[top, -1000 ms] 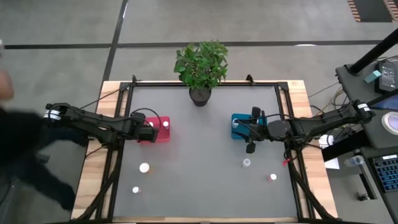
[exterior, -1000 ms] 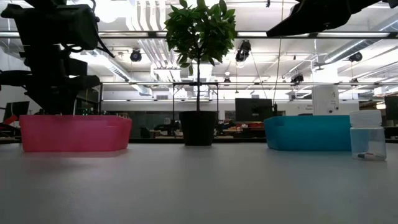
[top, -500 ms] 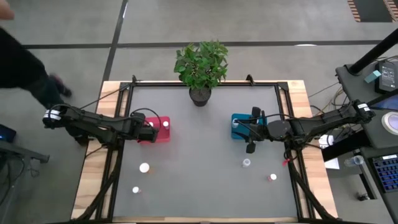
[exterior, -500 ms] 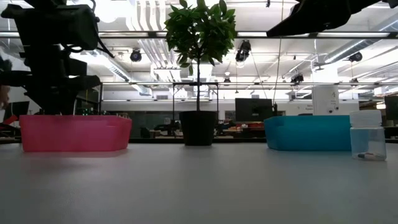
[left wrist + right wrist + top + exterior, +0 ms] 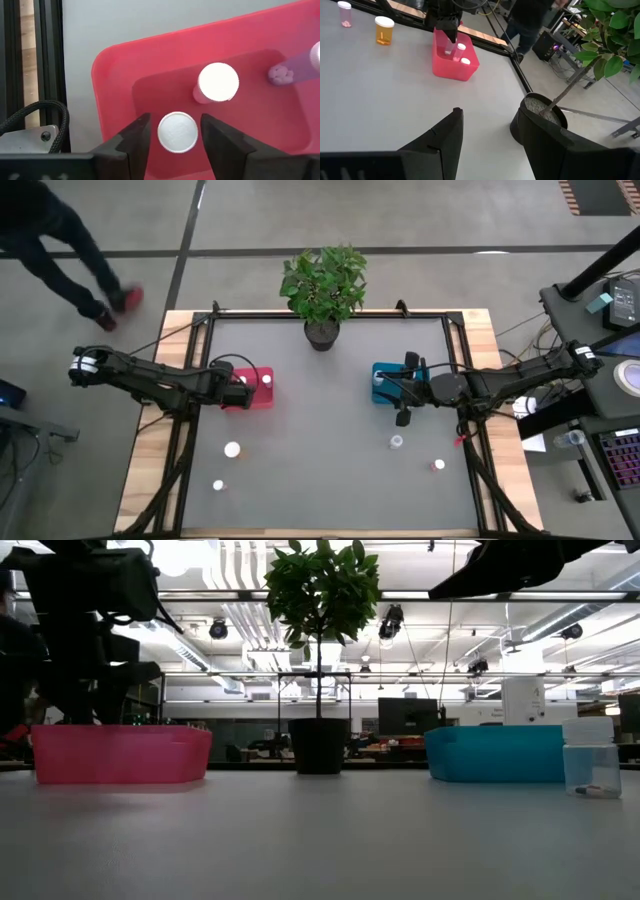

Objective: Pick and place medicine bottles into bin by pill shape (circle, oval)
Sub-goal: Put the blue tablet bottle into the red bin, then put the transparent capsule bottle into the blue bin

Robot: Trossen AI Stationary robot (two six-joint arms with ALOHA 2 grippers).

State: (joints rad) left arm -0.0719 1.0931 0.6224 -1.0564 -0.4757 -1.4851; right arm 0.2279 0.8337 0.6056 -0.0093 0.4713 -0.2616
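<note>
Seemingly bottle (image 5: 177, 132) between left pincer (image 5: 175, 135) fingers

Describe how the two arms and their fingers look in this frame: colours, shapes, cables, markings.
Both arms are dark, slim and jointed. The left arm carries a white band near its outer end, and so does the right arm. The left gripper has two broad, black, matte fingers with angular faces; a black cable loops beside them. The right gripper has the same wedge-shaped black fingers.

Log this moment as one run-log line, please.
left end effector: open over red bin, bottle between fingers | right end effector: open, empty, by teal bin | loose bottles: four on table
</note>
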